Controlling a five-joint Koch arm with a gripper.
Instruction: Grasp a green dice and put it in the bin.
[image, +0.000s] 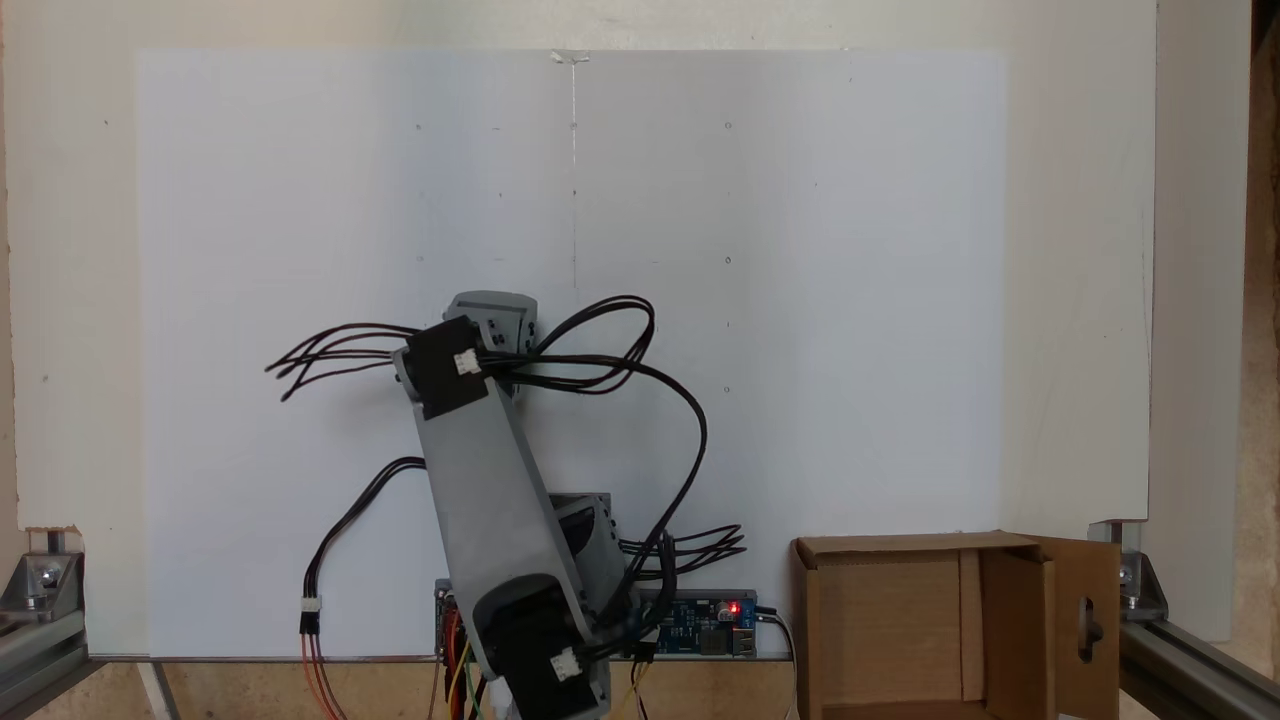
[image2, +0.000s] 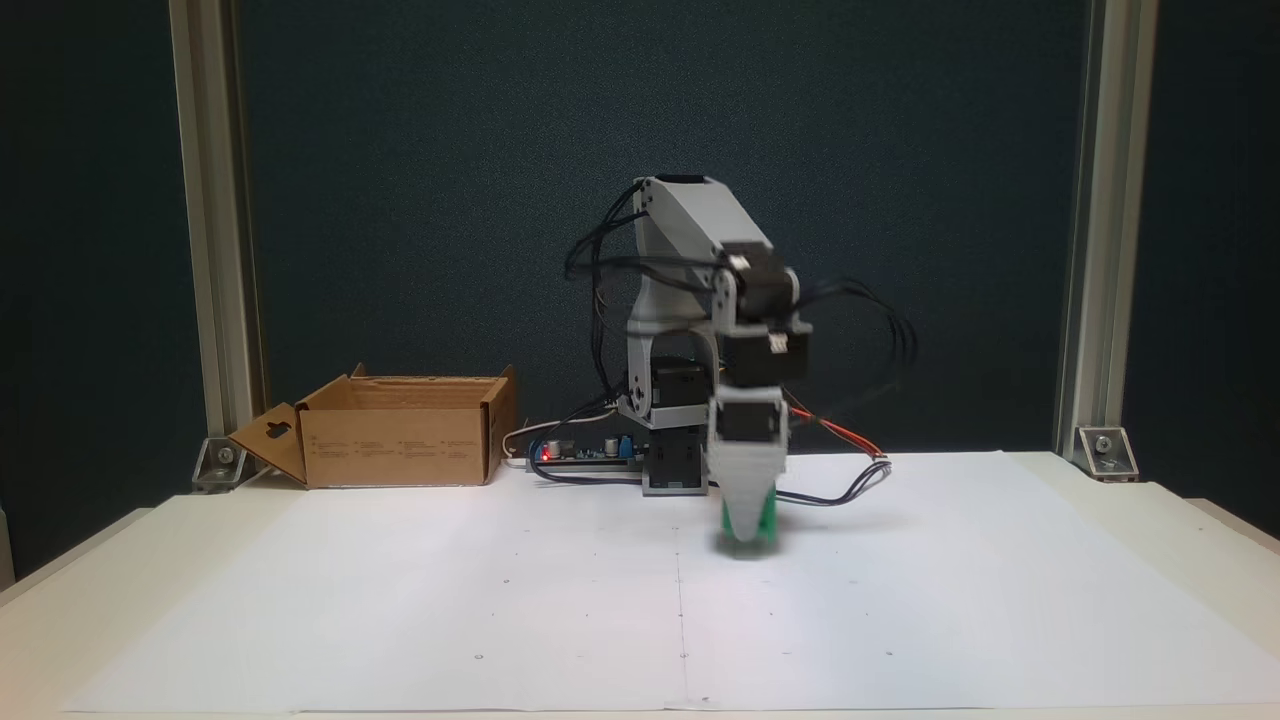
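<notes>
I am looking across the white paper sheet (image2: 400, 620) that is covering the pale table (image2: 1190, 520), and nearest to me the grey plastic gripper (image2: 747, 535) is pointing straight down, its tip just above or on the sheet; the blur there is keeping me from telling which. The small bright green plastic dice (image2: 762, 518) is showing between the grey fingers, so the claw is closing narrowly around it and holding it. Behind it the grey arm (image2: 700, 260) is rising from its base, with black cables (image2: 880, 330) looping off to the right. A blue circuit board (image2: 590, 455) with a red light is lying beside the base. Further back and well to the left in this view, the brown corrugated cardboard bin (image2: 400, 440) is sitting open, its keyhole-cut flap (image2: 272, 440) folding outward. In the view from above, the bin (image: 890, 620) is sitting at the lower right and the arm (image: 490, 480) is hiding the gripper.
</notes>
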